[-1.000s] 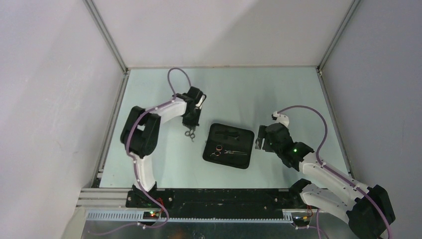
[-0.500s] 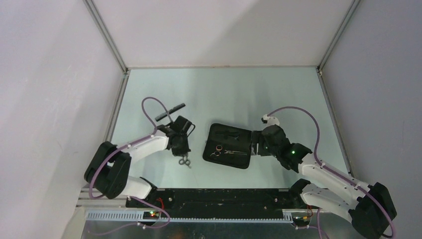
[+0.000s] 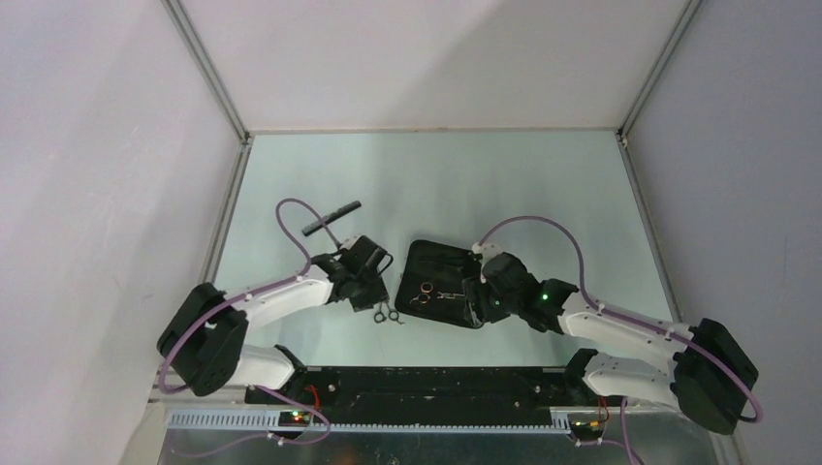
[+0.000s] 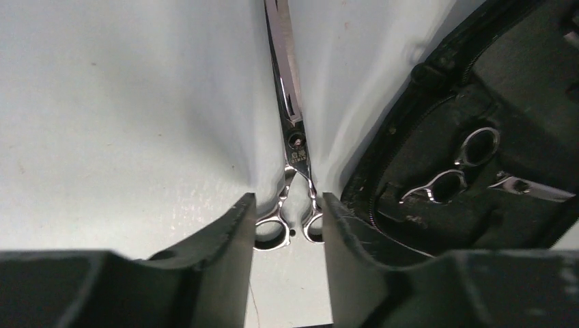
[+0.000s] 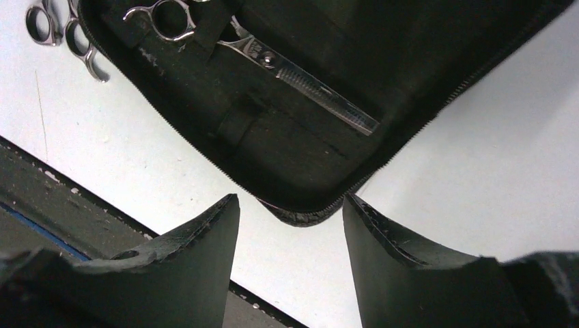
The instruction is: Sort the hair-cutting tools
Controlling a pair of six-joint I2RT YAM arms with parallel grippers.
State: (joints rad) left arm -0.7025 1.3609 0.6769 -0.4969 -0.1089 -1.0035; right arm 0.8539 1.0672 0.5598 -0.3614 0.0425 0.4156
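My left gripper (image 4: 288, 205) is released, its fingers flanking the ring handles of the scissors (image 4: 293, 130), which lie flat on the table (image 4: 102, 102) towards its near edge. The pouch (image 4: 410, 164) crowds their right side and holds the second scissors (image 5: 273, 61). My right gripper (image 5: 290, 205) hangs spread and empty at the pouch's near corner.

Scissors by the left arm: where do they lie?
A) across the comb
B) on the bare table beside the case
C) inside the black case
B: the scissors lie flat on the pale table, just outside the open case, which holds a second pair.
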